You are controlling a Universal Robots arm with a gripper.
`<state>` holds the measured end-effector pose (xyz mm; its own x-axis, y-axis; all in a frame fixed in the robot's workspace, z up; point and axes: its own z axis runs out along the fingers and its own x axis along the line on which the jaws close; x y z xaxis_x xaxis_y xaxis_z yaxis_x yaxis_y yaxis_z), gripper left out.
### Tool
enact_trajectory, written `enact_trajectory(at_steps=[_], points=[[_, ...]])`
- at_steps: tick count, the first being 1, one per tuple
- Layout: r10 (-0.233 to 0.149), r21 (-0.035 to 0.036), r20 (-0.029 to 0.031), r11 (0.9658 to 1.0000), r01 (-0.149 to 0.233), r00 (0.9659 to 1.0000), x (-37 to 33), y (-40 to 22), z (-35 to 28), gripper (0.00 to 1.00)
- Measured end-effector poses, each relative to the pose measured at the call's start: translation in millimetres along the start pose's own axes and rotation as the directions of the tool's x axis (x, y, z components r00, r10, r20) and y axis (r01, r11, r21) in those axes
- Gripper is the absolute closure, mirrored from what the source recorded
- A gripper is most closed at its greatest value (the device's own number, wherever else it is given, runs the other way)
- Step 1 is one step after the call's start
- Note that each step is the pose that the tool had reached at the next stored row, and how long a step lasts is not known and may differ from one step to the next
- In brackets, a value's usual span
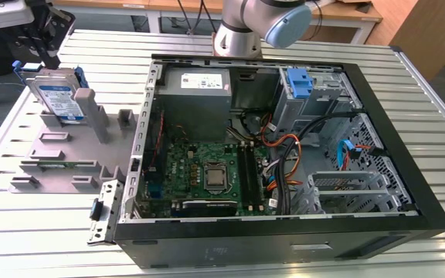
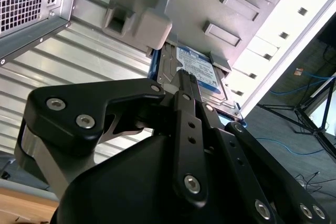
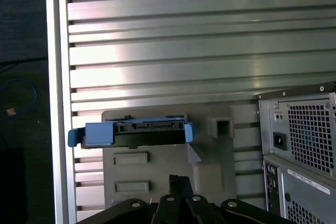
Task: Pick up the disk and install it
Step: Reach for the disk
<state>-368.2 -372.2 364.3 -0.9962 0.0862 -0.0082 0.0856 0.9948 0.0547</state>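
The disk (image 1: 58, 99) stands on edge in a grey fixture (image 1: 76, 159) at the exterior view's left, silver with a white-and-blue label and a blue carrier frame. My gripper (image 1: 49, 58) hangs just above its upper edge, shut, with nothing in it. In the first wrist view the disk (image 3: 131, 134) shows edge-on past the gripper (image 3: 180, 181), apart from it. The second wrist view has the gripper (image 2: 185, 77) close over the labelled face of the disk (image 2: 202, 69).
An open computer case (image 1: 408, 174) lies at the exterior view's right, with a grey power supply box (image 1: 199, 84), a blue bracket (image 1: 300, 81), a motherboard (image 1: 207, 174) and cables inside. The arm's base (image 1: 238, 35) stands behind it. The slatted table's edge (image 3: 58, 77) is near the fixture.
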Motion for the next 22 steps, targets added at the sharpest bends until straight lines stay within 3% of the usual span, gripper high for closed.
enact_trajectory(at_steps=[12,22], points=[[0.0,-0.0001,0.0001,1.0,0.0,1.0,7.2,5.5,5.7,0.89],[0.001,0.0,0.0001,1.0,-0.001,1.0,18.7,14.8,12.0,0.89]])
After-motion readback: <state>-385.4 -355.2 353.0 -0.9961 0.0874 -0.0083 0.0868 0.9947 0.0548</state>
